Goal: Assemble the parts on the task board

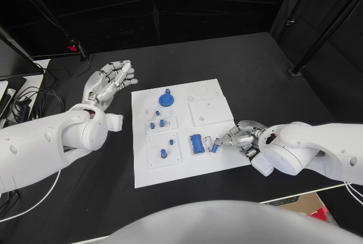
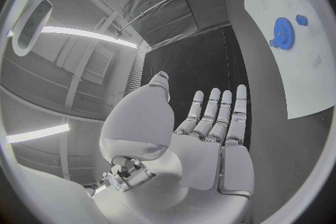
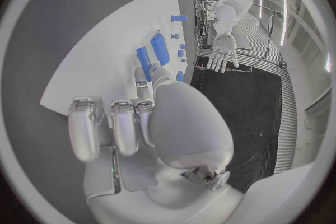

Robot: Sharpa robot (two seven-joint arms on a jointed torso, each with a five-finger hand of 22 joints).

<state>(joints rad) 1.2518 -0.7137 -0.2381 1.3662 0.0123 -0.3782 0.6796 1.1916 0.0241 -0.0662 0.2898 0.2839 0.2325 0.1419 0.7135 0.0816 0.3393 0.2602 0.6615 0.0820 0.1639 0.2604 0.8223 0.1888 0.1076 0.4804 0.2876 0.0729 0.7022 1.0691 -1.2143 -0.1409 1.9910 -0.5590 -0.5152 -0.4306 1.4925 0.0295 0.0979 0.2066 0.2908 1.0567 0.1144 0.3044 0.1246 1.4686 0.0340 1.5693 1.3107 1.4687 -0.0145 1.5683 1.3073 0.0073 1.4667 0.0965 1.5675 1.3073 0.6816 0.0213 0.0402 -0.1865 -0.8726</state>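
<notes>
The white task board [image 1: 181, 165] lies in the middle of the black tabletop [image 1: 249, 60]. The right robot hand [image 1: 241, 136] rests at the board's right edge, fingers curled, pinching a small blue part [image 1: 215, 147] at its fingertips just above the board. Just beside it, toward the board's centre, lies a longer blue cylinder [image 1: 196, 143]. A blue gear [image 1: 166, 100] stands near the board's far edge, a few small blue pegs [image 1: 157, 121] sit in the left-hand plates at mid-board, and another blue piece [image 1: 163, 153] stands in the plate toward the near left corner. The left robot hand [image 1: 112, 78] hovers over bare tabletop off the board's far left corner, fingers spread straight, holding nothing.
</notes>
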